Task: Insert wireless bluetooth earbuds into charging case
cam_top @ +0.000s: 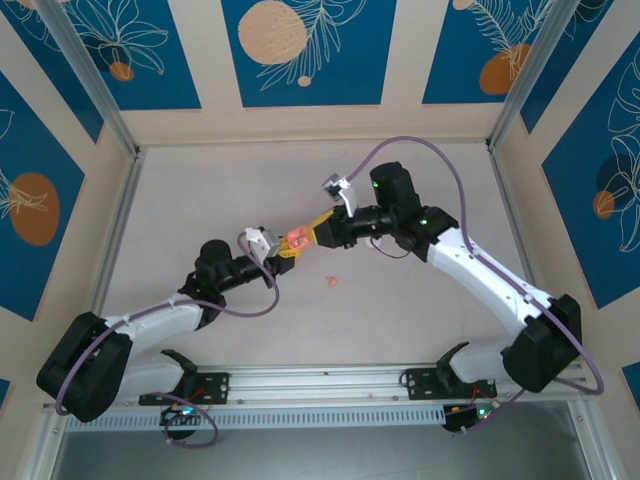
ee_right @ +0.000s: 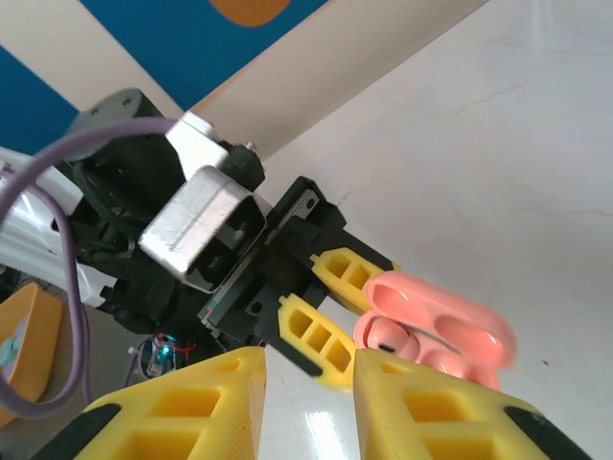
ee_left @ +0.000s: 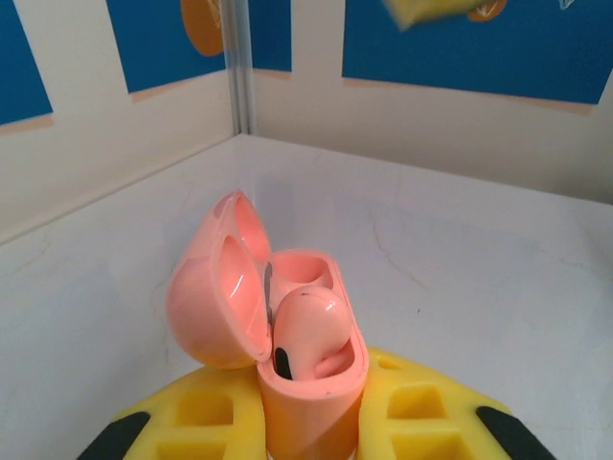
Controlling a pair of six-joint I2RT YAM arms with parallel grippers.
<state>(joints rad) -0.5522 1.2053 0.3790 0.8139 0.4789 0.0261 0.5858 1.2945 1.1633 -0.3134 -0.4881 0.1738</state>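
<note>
Nearest to me, the loose earbud (cam_top: 331,281) is lying on the table (cam_top: 389,153), apart from both grippers. Beyond it my left gripper (cam_top: 286,251) is clamping the charging case (ee_left: 311,388) by its base, with the lid (ee_left: 215,297) hanging open. The seated earbud (ee_left: 308,326) is filling the near socket, and the far socket (ee_left: 302,273) is sitting empty. Just past the case my right gripper (ee_right: 306,369) is hovering, fingers narrowly parted, carrying nothing. I am judging one bud done, one to go: next I am needing to pinch the loose one and line it up over that empty socket
</note>
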